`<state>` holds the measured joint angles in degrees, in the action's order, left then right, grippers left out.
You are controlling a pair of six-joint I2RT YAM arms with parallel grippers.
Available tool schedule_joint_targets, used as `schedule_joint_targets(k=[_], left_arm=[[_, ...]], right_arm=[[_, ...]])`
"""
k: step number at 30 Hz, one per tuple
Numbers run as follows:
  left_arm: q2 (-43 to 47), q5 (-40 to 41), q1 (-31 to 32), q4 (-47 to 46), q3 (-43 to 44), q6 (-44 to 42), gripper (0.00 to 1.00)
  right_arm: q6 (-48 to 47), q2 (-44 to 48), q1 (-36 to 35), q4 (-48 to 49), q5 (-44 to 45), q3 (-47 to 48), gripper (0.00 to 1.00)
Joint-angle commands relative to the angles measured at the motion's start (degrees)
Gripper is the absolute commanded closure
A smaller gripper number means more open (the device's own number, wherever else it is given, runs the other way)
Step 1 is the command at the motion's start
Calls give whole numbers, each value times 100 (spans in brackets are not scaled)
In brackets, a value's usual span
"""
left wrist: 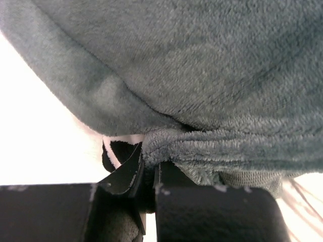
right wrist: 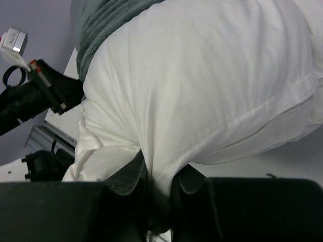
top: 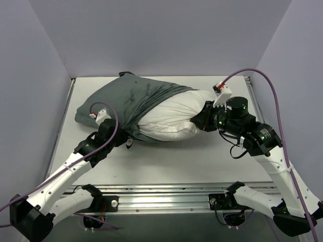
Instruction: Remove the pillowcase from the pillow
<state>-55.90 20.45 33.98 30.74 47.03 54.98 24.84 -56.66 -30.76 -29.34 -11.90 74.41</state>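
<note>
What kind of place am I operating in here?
Probably a lab robot test cell rather than a home: plain panel walls box in a white table, with a metal mounting rail along its near edge.

We can read no text, label, brand, number or sign in any of the three views. The pillow (right wrist: 212, 85) shows us only plain white cloth, and the pillowcase (left wrist: 202, 60) only grey-green pile. The small white block (right wrist: 13, 39) on the left arm's wrist, seen from the right wrist camera, is too small and blurred for us to make out any marking on it.
</note>
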Motion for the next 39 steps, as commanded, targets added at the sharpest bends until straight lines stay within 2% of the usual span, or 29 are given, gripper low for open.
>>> schedule_joint_targets(k=[1, 3, 4, 5, 8, 9, 13, 14, 16, 17, 18, 21, 22, 23, 26, 29, 30, 33, 37, 39], left_arm=[[-131, 1439, -638, 972, -536, -170, 98], [-280, 938, -638, 628, -563, -303, 98], [-333, 804, -629, 374, -563, -382, 96], [-360, 690, -629, 275, -554, -400, 94], [-317, 531, -629, 64, -598, -383, 89], [-203, 513, -629, 46, -676, -383, 88], [210, 653, -638, 151, -844, -348, 84], [289, 680, -647, 195, -853, -322, 82], [474, 715, -647, 300, -879, -321, 70], [518, 724, -655, 344, -879, -321, 65], [606, 724, -655, 380, -888, -304, 52], [694, 689, -664, 520, -836, -269, 34], [747, 663, -664, 573, -783, -295, 25], [773, 645, -664, 591, -757, -304, 21], [852, 680, -673, 678, -721, -330, 11], [896, 706, -682, 740, -695, -295, 3], [923, 706, -691, 740, -686, -295, 3], [880, 636, -699, 530, -686, -391, 5], [336, 346, -717, 108, -484, -690, 6], [-76, 285, -726, -15, -257, -787, 6]], right_arm=[[-567, 587, 413, 869, 422, 707, 100], [-804, 516, 404, 904, -440, 531, 100], [-831, 507, 404, 1026, -1471, 209, 100], [-849, 499, 404, 1079, -1986, 31, 100], [-884, 411, 370, 1063, -3147, -626, 100], [-954, 393, 308, 984, -3256, -769, 99], [-1183, 410, -8, 754, -3642, -1288, 79], [-1175, 428, -130, 781, -3748, -1341, 67], [-1218, 472, -577, 799, -3627, -1316, 54], [-1262, 455, -719, 781, -3513, -1263, 40], [-1393, 367, -816, 737, -3329, -1175, 36], [-1421, 200, -888, 859, -2803, -745, 27], [-1316, 165, -888, 1078, -2252, -587, 24], [-1280, 104, -879, 1141, -1925, -490, 16], [-1148, -449, -791, 1299, -606, -130, 4], [-999, -1494, -484, 1352, -155, 256, 3], [-946, -2027, -266, 1396, -163, 336, 3], [-876, -2794, -280, 1694, 12, 425, 3], [-832, -3140, -693, 2265, -233, -101, 7], [-893, -3184, -991, 2231, -408, -443, 11]])
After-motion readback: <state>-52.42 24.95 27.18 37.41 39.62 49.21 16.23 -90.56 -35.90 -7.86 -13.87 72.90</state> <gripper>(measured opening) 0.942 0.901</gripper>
